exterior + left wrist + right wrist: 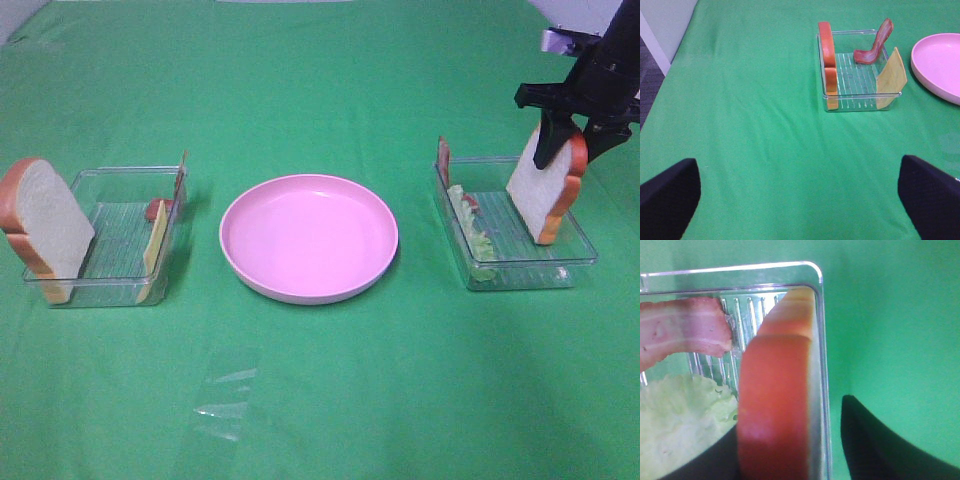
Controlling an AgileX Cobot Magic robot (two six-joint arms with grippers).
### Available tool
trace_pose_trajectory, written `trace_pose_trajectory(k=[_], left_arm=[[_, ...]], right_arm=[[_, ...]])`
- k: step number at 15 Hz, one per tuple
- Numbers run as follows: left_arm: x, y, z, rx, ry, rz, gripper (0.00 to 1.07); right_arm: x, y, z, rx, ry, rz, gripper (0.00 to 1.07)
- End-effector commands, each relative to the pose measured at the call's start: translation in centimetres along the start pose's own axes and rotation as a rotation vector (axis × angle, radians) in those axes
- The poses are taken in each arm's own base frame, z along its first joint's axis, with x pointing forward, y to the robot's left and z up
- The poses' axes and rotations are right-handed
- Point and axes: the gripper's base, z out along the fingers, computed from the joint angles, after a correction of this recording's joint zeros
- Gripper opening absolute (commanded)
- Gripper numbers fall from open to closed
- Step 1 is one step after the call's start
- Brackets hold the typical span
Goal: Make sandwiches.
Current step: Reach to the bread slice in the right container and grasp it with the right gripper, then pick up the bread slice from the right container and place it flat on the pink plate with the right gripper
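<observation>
No stacked sandwich shows; the parts lie apart. A bread slice (545, 190) stands on edge in the right clear tray (520, 275), beside lettuce (478, 232) and a bacon strip (443, 160). My right gripper (573, 140) is over the slice's top, jaws astride it. In the right wrist view the slice's crust (777, 410) sits between the fingers (880, 450), with a gap on one side. The left tray (105, 290) holds a second bread slice (45, 225), cheese (155, 250) and bacon (155, 208). My left gripper (800, 200) is open and empty, short of that tray (860, 102).
A round pink plate (308, 237) sits between the two trays, with nothing on it; its rim shows in the left wrist view (940, 65). Green cloth (320, 400) covers the table. A clear film scrap (225, 405) lies near the front. The table's left edge (660, 65) shows.
</observation>
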Motion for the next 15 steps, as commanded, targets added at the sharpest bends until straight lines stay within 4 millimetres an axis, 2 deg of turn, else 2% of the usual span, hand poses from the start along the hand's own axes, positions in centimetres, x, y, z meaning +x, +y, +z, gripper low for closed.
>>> trace_pose_trajectory(k=[1, 2, 6, 8, 12, 14, 15], left_arm=[[0.1, 0.0, -0.3, 0.007, -0.031, 0.003, 1.00], [0.1, 0.0, -0.3, 0.007, -0.031, 0.003, 1.00], [0.1, 0.0, -0.3, 0.007, -0.031, 0.003, 1.00], [0.1, 0.0, -0.3, 0.007, -0.031, 0.003, 1.00], [0.1, 0.0, -0.3, 0.007, -0.031, 0.003, 1.00], [0.1, 0.0, -0.3, 0.007, -0.031, 0.003, 1.00], [0.1, 0.0, -0.3, 0.007, -0.031, 0.003, 1.00]], right_arm=[[1.0, 0.3, 0.0, -0.022, 0.123, 0.039, 0.14], [1.0, 0.3, 0.0, -0.022, 0.123, 0.043, 0.02], [1.1, 0.5, -0.6, -0.035, 0.108, 0.047, 0.00], [1.3, 0.9, -2.1, -0.054, 0.075, 0.047, 0.00], [2.8, 1.8, -6.8, -0.083, -0.019, 0.046, 0.00], [5.8, 2.5, -9.4, -0.103, -0.034, 0.025, 0.00], [6.3, 2.8, -9.8, -0.130, -0.040, 0.006, 0.00]])
